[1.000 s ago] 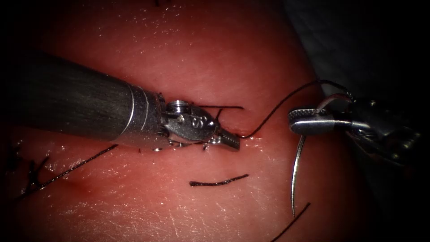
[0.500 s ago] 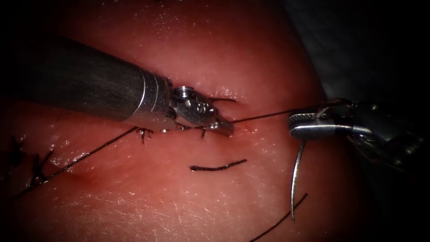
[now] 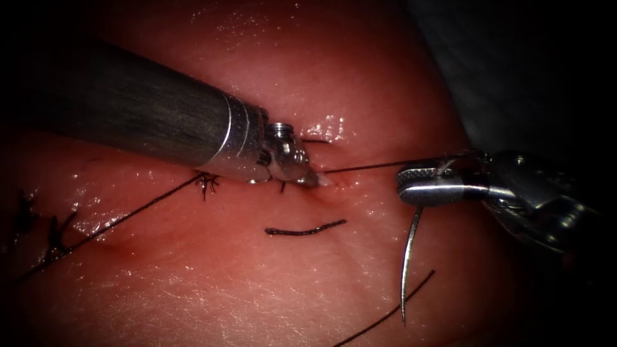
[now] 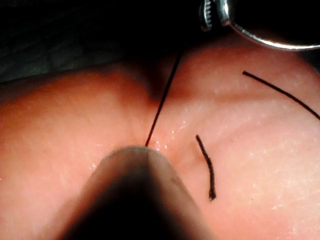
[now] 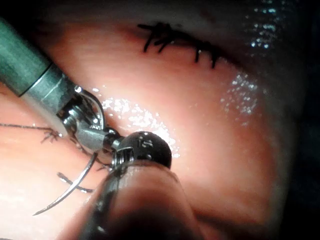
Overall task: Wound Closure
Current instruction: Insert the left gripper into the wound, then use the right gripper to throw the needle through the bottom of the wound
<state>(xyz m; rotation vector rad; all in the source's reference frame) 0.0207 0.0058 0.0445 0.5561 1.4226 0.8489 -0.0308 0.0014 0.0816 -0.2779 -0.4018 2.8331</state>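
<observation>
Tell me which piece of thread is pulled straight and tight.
The thread between the left tool and the right tool; the cut end lies loose.

Light strikes the tissue [image 3: 360, 270] from the front and is brightest at centre. The edges sink to black, deepest from 1 to 5 o'clock. Wet glare sparkles at 12 o'clock beside the left tool [image 3: 312, 178]. The needle [image 3: 406, 257] and the right tool [image 3: 402, 184] glint.
</observation>
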